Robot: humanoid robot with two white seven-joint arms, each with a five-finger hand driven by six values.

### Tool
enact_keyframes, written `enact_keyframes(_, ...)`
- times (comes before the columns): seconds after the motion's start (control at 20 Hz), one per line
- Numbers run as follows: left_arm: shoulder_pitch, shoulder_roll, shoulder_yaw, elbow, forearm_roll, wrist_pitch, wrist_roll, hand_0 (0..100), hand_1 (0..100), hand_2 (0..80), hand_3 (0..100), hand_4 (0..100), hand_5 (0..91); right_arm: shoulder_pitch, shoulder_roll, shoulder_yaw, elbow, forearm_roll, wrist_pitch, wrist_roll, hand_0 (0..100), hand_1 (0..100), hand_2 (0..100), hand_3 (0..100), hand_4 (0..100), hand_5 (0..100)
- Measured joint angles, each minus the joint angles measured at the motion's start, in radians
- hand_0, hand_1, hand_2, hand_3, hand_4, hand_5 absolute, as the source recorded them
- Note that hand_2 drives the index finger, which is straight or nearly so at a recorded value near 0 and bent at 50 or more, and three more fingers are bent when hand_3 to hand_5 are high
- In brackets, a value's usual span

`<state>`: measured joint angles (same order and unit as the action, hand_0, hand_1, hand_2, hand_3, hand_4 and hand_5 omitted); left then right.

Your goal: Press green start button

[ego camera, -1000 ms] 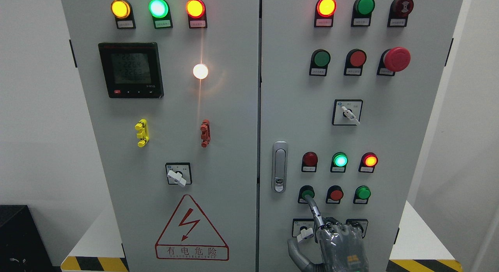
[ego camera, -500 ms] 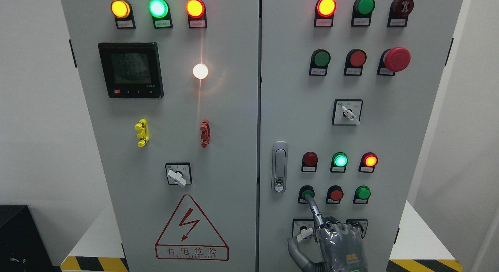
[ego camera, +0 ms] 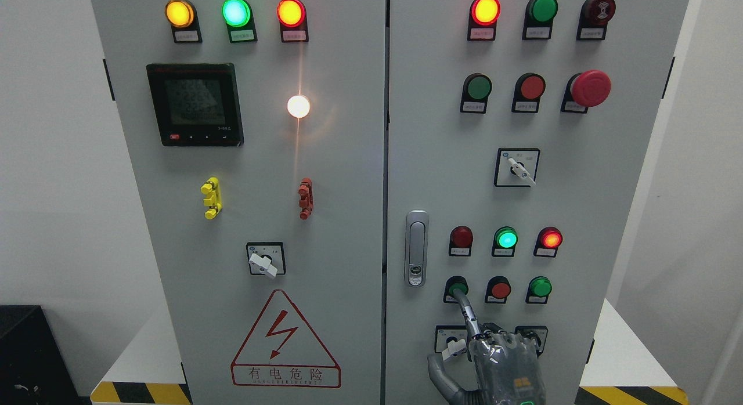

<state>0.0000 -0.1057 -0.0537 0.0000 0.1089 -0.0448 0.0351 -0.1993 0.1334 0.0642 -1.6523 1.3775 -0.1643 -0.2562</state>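
On the grey cabinet door (ego camera: pixel 580 347), the right hand (ego camera: pixel 502 361) stays unmoved, index fingertip (ego camera: pixel 460 295) extended on the lower-left green start button (ego camera: pixel 457 288), remaining fingers curled, grasping nothing: press ongoing.

An industrial electrical room or test lab: a grey control cabinet (ego camera: pixel 348 219) with indicator lamps (ego camera: pixel 236 12), a digital meter (ego camera: pixel 194 104) and hazard-striped floor marking (ego camera: pixel 142 392).

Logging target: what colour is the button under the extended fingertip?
Green. The right hand has its index fingertip on the green button, seen in the head view.

Head-on, close to cabinet (ego camera: pixel 360 161)
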Motion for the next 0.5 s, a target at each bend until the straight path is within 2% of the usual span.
enact_keyframes(0.5, 0.0, 0.0, 0.0, 0.0, 0.0, 0.0, 0.0, 12, 56, 0.0, 0, 0, 0.0, -0.005, 0.0, 0.001, 0.008, 0.0, 0.015, 0.017, 39, 36, 0, 86, 84, 100)
